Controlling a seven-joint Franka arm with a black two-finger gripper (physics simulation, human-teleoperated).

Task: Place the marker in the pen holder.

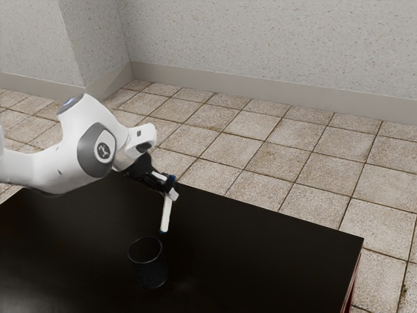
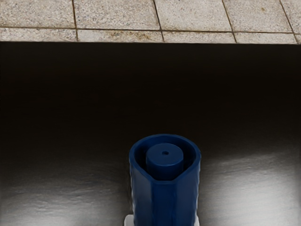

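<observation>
Two-finger gripper (image 1: 168,186) closed on the blue upper end (image 2: 164,202) of the near-upright marker (image 1: 167,215), near the black pen holder (image 1: 150,267); probably light, stiff and slightly slippery, the marker is best gripped high.

The marker (image 1: 167,214) is hanging gripped near the middle of the exterior view, its white barrel pointing down and tilting slightly, its lower end leaning toward the exterior view's left. A small blue part is showing at its bottom. In the wrist view its blue upper end is rising at the lower middle, a hollow collar surrounding a round plug with a tiny central hole. The pen holder (image 1: 151,272), a black round cup, is standing upright at the exterior view's lower middle, its open rim facing up near the marker's lower end.
</observation>
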